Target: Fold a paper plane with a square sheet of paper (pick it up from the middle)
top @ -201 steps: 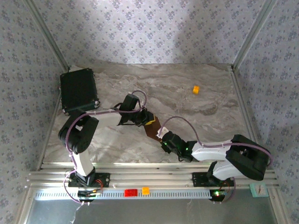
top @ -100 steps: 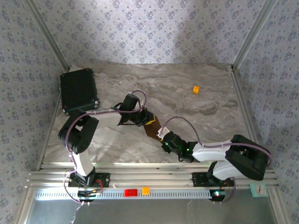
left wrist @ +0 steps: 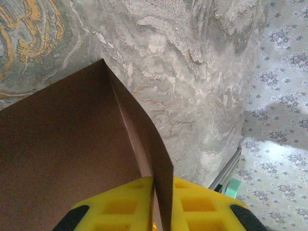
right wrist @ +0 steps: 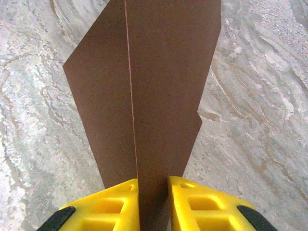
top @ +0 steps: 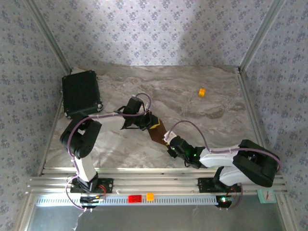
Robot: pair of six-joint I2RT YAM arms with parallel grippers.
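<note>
The dark brown sheet of paper (top: 157, 130) is held above the table's middle, folded along a centre crease into a tapering shape. My left gripper (top: 149, 124) grips its far-left end. In the left wrist view the yellow fingers (left wrist: 125, 204) are shut on an upright fold of the paper (left wrist: 67, 144), left gripper (left wrist: 161, 182). My right gripper (top: 166, 140) holds the near-right end. In the right wrist view the paper (right wrist: 159, 72) runs away from the right gripper (right wrist: 153, 183), and its narrow end fills the gap between the yellow fingers (right wrist: 115, 202).
A black rectangular case (top: 81, 93) lies at the back left of the marble table (top: 202, 120). A small orange block (top: 202, 92) sits at the back right. A red block (top: 134, 198) and an orange one (top: 150, 196) rest on the front rail.
The right gripper's fingers have drawn in on the paper. The left arm and the paper stay where they were.
</note>
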